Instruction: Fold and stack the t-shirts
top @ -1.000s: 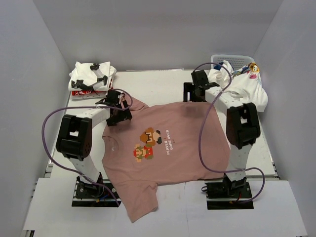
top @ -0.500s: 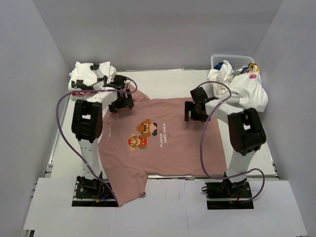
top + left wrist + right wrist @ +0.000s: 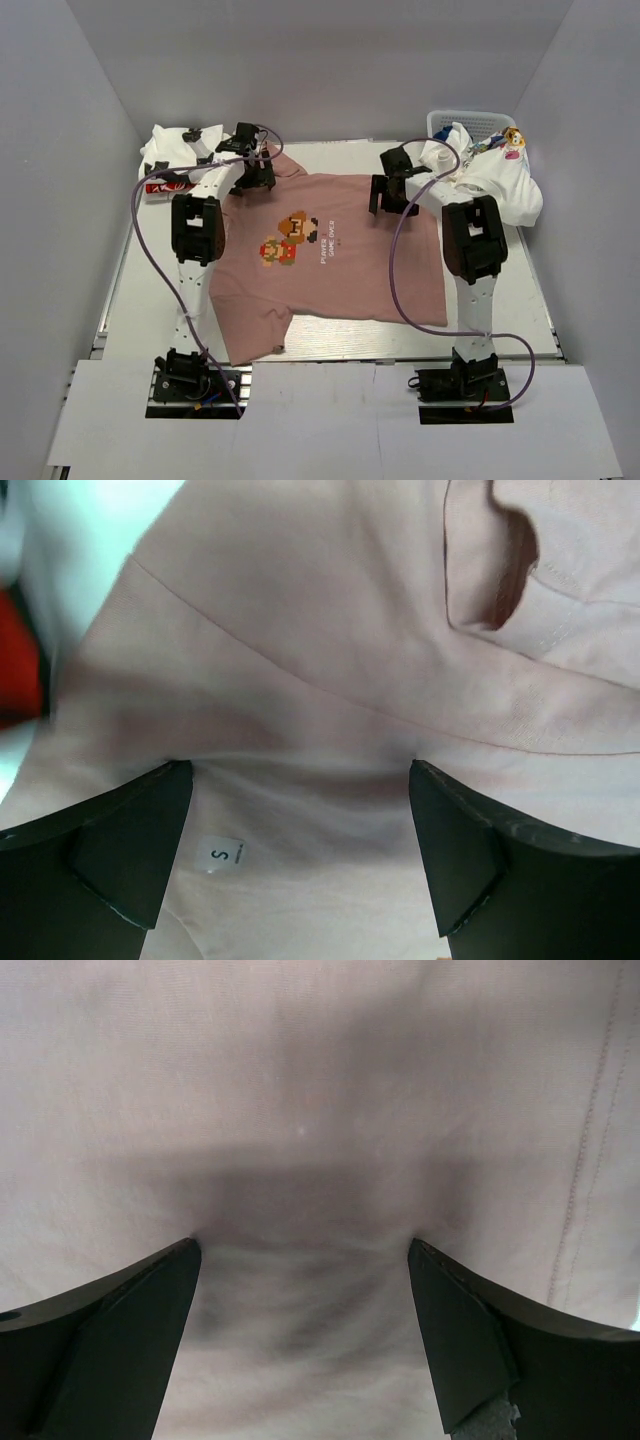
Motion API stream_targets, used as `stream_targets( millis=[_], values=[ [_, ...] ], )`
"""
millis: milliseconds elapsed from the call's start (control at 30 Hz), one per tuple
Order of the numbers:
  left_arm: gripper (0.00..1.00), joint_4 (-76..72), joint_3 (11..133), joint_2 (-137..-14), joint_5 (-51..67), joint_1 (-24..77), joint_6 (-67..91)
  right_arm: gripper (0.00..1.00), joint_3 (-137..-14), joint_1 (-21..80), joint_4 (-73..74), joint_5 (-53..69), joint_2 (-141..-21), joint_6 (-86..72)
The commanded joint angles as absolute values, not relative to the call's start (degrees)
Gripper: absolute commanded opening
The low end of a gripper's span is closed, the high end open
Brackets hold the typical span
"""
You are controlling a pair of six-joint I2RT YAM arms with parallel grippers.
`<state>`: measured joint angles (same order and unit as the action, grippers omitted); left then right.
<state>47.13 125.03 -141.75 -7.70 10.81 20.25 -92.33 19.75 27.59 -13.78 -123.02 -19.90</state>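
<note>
White table point(image 3: 330, 158): pink tee point(image 3: 340, 280) is spread at ctr.
Left gripper point(image 3: 255, 180) & right gripper point(image 3: 390, 200) are opened wide, pressed on tee's upper edge, nothing gripped.

A white mesh basket point(image 3: 478, 119) stands at the upper right of the frame, at the far corner of the white table point(image 3: 330, 158), with plain grey walls point(image 3: 320, 60) behind.

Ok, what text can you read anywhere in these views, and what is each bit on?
"S": size label on the pink t-shirt, left wrist view.
"PLAYER GAME OVER": small white print beside the pixel characters on the same shirt.
Red band on the folded white stack, far left: lettering too blurred to read.
</note>
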Motion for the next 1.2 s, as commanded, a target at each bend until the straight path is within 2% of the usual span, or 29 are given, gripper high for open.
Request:
stream_targets(
  millis=[0,67,100,200,233,267,300,400,433,467,667,800,867,1033,1133,1167],
  values=[
    [0.99,52.90,133.83,-145.11,-2.02,10.46,18.63,0.90,-96.59,19.42,31.81,-15.47,-122.70,-17.67],
    [0.99,54.31,135.35,-142.84,-2.02,10.46,18.11,0.90,-95.10,19.95,30.60,-13.89,-117.53,-16.00],
    [0.99,54.32,133.35,-137.69,-2.72,10.46,18.11,0.90,-94.23,20.13,29.98,-12.41,-114.20,-15.82],
    [0.99,52.12,118.00,-125.73,-7.71,12.38,20.82,0.90,-87.99,21.35,27.96,-9.33,-101.82,-15.21],
    [0.99,50.99,106.73,-115.59,-9.04,12.39,22.57,0.90,-82.84,22.23,27.69,-8.19,-97.51,-15.47],
    [0.99,49.41,100.35,-110.01,-9.66,12.91,27.29,0.90,-80.97,22.67,26.55,-8.00,-95.38,-15.99],
    [0.99,47.65,88.54,-104.38,-10.36,12.92,30.20,0.90,-77.03,23.28,25.93,-8.09,-91.62,-16.95],
    [0.99,45.54,72.12,-82.76,-10.20,12.92,41.02,0.90,-67.69,23.64,24.52,-9.31,-84.14,-20.46],
    [0.99,44.57,62.50,-78.01,-7.15,12.92,42.52,0.90,-66.20,23.56,24.35,-10.88,-82.98,-21.26],
    [0.99,43.69,58.66,-70.48,-4.86,12.92,43.06,0.90,-62.79,23.47,24.69,-10.99,-80.18,-22.75],
    [0.99,57.82,43.09,-58.20,-1.76,12.92,48.07,0.90,-55.74,23.20,24.96,-11.51,-74.71,-26.54],
    [0.99,58.19,34.29,-51.43,9.11,12.92,53.15,0.90,-51.34,23.03,21.19,-10.12,-71.20,-27.16],
    [0.99,56.78,29.65,-48.27,10.20,12.92,55.36,0.90,-50.98,23.03,21.09,-9.41,-71.72,-27.60],
    [0.99,58.27,23.56,-47.54,8.01,12.92,58.53,0.90,-49.75,22.68,20.57,-9.23,-72.51,-29.26],
    [0.99,53.55,20.05,-49.74,7.47,12.92,58.54,0.90,-48.61,22.33,19.78,-8.26,-71.28,-30.23],
    [0.95,52.22,19.52,-50.53,7.47,12.92,58.54,0.90,-48.26,22.41,19.60,-8.52,-71.02,-30.41]
  ],
)
